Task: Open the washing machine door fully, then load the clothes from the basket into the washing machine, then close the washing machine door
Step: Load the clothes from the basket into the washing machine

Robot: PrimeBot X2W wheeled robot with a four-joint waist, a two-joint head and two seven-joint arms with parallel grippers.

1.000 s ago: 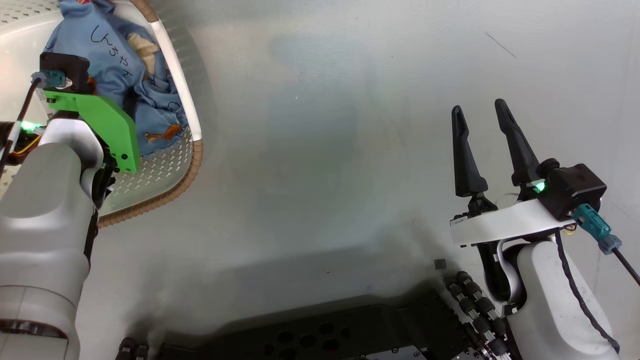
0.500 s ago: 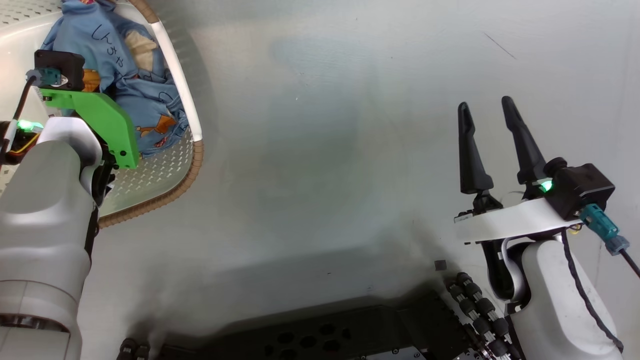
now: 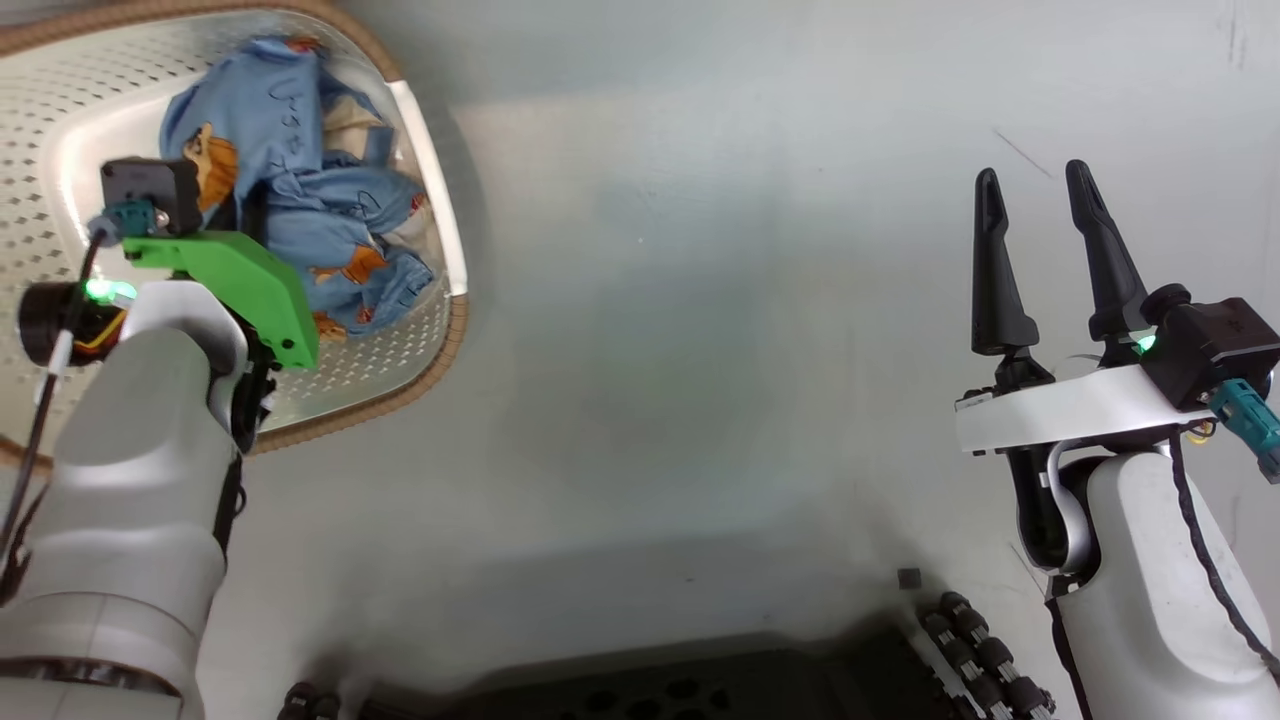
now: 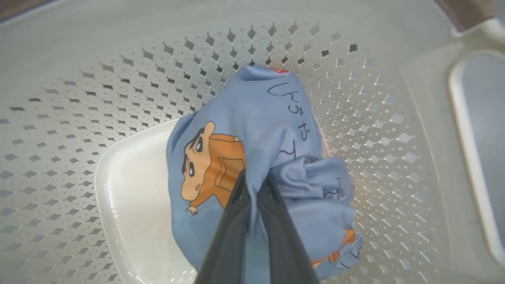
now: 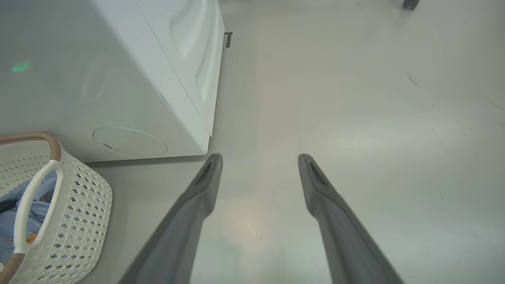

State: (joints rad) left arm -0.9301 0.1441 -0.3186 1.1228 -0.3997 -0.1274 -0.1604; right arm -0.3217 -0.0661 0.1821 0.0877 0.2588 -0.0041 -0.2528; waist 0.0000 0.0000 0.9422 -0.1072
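Your left gripper [image 4: 256,177] is pinched almost fully closed on a fold of the clothes [image 4: 272,126], the light blue cartoon-print bundle. That bundle is sitting down inside the basket [image 4: 118,79], on its bottom and bunched over toward the white handle [image 3: 430,180].

The bite looks like it's only on a small pleat near the top of the pile, so I'd lift straight up out of the basket and take it slow. My guess is the rest of the fabric will hang down and trail. Keep rising until the lowest bit is above the brown rim [image 3: 400,395] before you swing anywhere. If it snags on the rim or handle, a light basket like that could drag or tip.

Room-wise you're fine. The right gripper [image 5: 260,159] is spread wide, holding nothing, well apart from the basket over grey floor [image 5: 355,118]. The washing machine [image 5: 118,79] stands just beyond the basket, with its round hatch [image 5: 130,141] close to the basket's rim. So carry the load up and over that rim, not low across it.
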